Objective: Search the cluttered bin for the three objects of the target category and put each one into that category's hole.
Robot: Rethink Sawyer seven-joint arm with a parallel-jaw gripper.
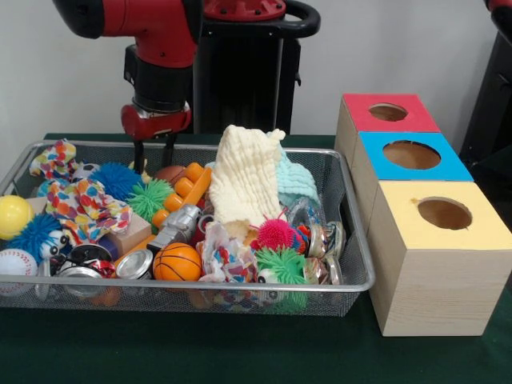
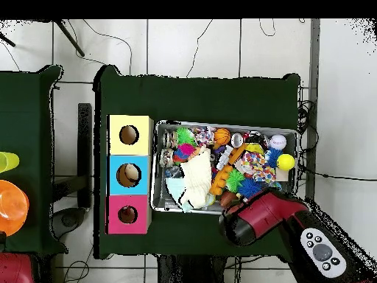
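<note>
The gripper (image 1: 155, 157) hangs over the far edge of the wire basket (image 1: 356, 272), above a blue spiky ball (image 1: 117, 179); its two fingers are parted with nothing between them. A blue spiky critter with eyes can be picked out among the clutter. The red-topped box's hole (image 1: 388, 112) lies beyond the basket's end, farthest of three.

The bin (image 1: 352, 284) sits left of 3 boxes (image 1: 436, 264) in the front view; the gripper (image 1: 154, 157) hangs over its far edge

A lab: robot pedestal (image 1: 244, 72), loose cables (tiled floor (image 2: 191, 48)).
</note>
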